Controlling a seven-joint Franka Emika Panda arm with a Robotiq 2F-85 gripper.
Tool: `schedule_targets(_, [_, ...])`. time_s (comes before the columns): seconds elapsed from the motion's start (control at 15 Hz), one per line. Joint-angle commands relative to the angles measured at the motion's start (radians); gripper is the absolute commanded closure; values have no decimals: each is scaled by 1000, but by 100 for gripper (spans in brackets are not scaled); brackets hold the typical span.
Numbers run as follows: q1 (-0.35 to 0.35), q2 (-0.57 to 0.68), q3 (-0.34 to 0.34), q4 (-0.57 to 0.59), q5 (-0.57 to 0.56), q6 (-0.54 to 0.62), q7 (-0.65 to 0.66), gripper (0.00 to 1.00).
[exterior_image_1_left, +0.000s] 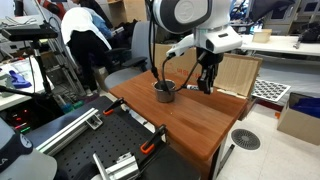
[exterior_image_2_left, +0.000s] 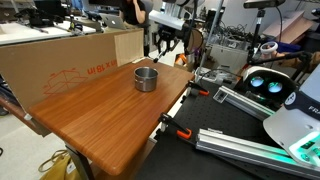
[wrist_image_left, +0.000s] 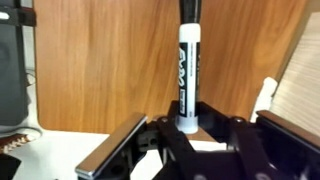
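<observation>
My gripper (wrist_image_left: 188, 126) is shut on a marker (wrist_image_left: 188, 70) with a white body and a black cap, which sticks straight out from between the fingers in the wrist view. In both exterior views the gripper (exterior_image_1_left: 206, 82) (exterior_image_2_left: 165, 46) hangs over the far edge of the wooden table (exterior_image_1_left: 190, 120) (exterior_image_2_left: 110, 115). A small metal cup (exterior_image_1_left: 165, 91) (exterior_image_2_left: 146, 77) stands upright on the table a short way from the gripper, apart from it. The marker itself is too small to make out in the exterior views.
A cardboard box (exterior_image_2_left: 60, 62) lines one side of the table, and a light wooden panel (exterior_image_1_left: 236, 75) stands just behind the gripper. A person (exterior_image_1_left: 88, 40) sits at the back. Metal rails and clamps (exterior_image_1_left: 110, 150) (exterior_image_2_left: 230, 135) lie along the table's edge.
</observation>
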Motion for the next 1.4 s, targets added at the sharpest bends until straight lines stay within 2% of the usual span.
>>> schedule_targets(0.0, [-10, -128, 1, -111, -4, 89, -19, 94])
schedule_targets(0.27, [11, -214, -6, -179, -94, 119, 38, 94])
schedule_targets(0.4, [31, -227, -17, -201, -214, 122, 122, 94])
schedule_targets(0.6, [69, -229, -48, -208, -487, 103, 353, 94])
schedule_targets(0.73, [82, -242, -47, -206, -631, 83, 482, 94])
schedule_targets(1.13, [97, -272, 22, -198, -907, 36, 735, 94])
schedule_targets(1.2, [131, -270, 3, -196, -944, 27, 776, 94])
schedule_targets(1.33, [151, -266, 10, -189, -1024, 2, 861, 94])
